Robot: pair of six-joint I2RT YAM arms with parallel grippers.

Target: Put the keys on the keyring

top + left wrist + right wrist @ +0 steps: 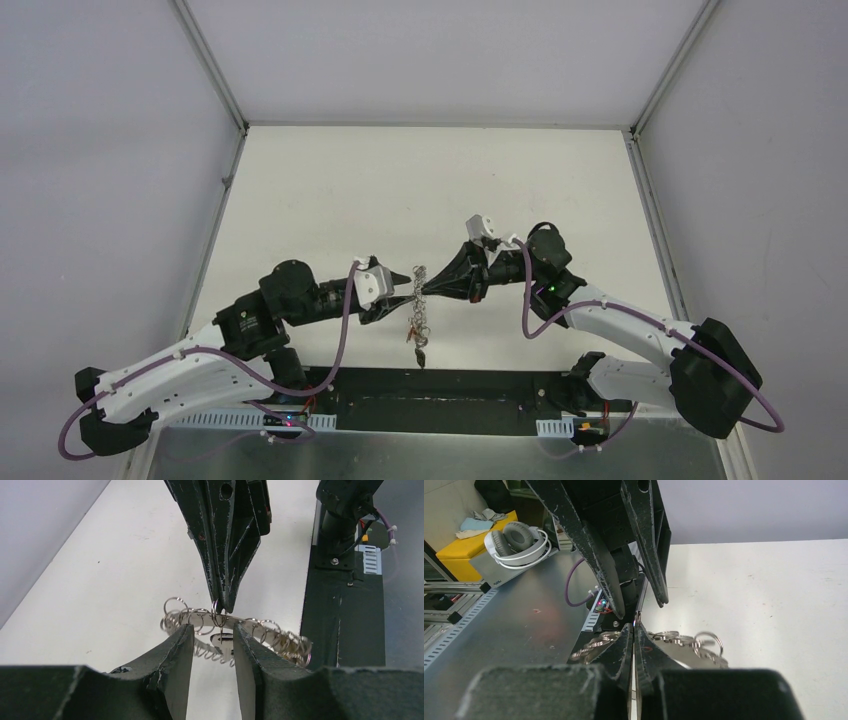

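The keyring (420, 296) hangs edge-on in the air between my two grippers, its rim lined with silver loops (280, 636). My right gripper (432, 290) is shut on one small loop at the ring's rim; it shows from above in the left wrist view (223, 605) and in its own view (633, 628). My left gripper (213, 636) is open, its fingers on either side of a silver key head (223, 641) that hangs from that loop. Small dark things (419, 350) dangle under the ring; I cannot tell their tag colours.
The black base plate (430, 385) and a metal shelf (440, 455) lie at the near edge, under the ring. White walls enclose the table (420, 180) at left, right and back. Headphones (516, 540) and a yellow box (469, 550) lie beyond the table.
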